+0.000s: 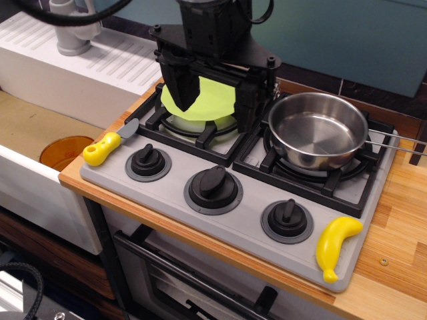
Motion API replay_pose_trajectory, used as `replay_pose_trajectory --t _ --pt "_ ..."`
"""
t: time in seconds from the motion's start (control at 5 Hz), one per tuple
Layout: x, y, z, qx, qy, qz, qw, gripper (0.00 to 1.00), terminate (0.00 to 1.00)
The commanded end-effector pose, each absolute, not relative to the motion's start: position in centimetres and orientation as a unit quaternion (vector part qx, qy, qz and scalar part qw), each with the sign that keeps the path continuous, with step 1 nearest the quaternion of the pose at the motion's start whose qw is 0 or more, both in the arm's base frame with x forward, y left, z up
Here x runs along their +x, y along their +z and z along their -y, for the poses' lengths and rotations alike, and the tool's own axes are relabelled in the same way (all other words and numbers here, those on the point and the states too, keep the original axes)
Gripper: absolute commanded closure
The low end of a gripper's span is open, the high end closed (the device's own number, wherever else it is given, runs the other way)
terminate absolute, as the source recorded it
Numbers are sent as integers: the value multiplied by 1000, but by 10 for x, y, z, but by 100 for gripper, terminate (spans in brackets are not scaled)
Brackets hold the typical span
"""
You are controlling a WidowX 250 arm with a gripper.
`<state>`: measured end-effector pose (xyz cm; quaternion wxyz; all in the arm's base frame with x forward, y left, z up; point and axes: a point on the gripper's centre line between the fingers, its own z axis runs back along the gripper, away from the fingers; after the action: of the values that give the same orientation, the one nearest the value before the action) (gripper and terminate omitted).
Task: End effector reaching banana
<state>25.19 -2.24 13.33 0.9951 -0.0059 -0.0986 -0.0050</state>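
Observation:
The yellow toy banana [336,247] lies on the grey stove top at its front right corner, just right of the rightmost knob. My black gripper [212,100] hangs over the back left burner, far to the left and behind the banana. Its two prongs point down, spread apart, with nothing between them. A lime green plate [207,99] sits on that burner beneath and behind the prongs. Black cables trail up from the gripper.
A steel pan [319,130] with a thin handle sits on the back right burner. A yellow-handled toy knife [107,147] lies at the stove's left edge. Three black knobs [213,189] line the front. A white sink and an orange bowl [63,151] are to the left.

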Motion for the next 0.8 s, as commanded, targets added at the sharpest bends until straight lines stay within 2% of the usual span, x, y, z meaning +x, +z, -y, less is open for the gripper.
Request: replay_pose_trajectory --t 0.0,0.6 --pt "252 133 22 -6 -5 99 995 0 0" --pt "261 109 73 3 41 109 993 0 0"
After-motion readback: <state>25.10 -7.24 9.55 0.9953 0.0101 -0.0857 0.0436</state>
